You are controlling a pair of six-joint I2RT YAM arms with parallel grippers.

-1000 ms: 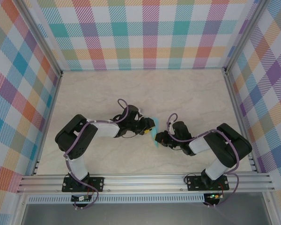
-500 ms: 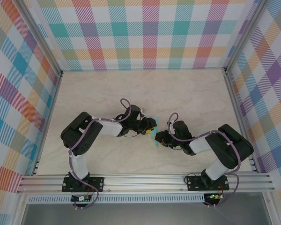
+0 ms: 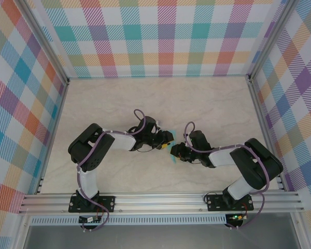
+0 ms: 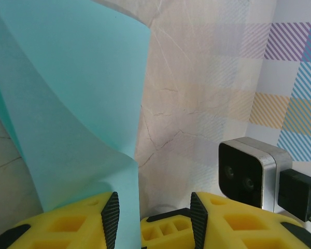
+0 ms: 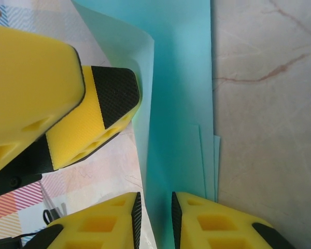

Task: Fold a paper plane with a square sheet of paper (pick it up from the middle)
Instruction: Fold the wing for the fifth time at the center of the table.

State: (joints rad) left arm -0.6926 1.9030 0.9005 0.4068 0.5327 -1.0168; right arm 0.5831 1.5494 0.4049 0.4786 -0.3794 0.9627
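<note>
Starting from the sheet of paper [image 5: 179,78], where is it found?

It is seen near the middle of the surface [image 3: 207,104], partly folded and curling upward. Stacked layer edges are visible in the right wrist view. In the top view it is flanked by the left gripper [image 4: 154,203] at its 9 o'clock and the right gripper [image 5: 155,201] at its 3 o'clock.

How is it held?

The right gripper is set narrow, with a slim gap left around the paper that runs between its pads. A firm pinch cannot be confirmed. The left gripper is parted more widely and the sheet is laid against one pad only, so nothing is clamped there.

What could go wrong from here?

The paper could be dropped or allowed to spring open, it is judged, since neither gripper is closed hard on it. A crease could also be skewed if the loose curl is caught by a closing pad.

And containers?

No box, tray or bin is made out on the surface.
</note>
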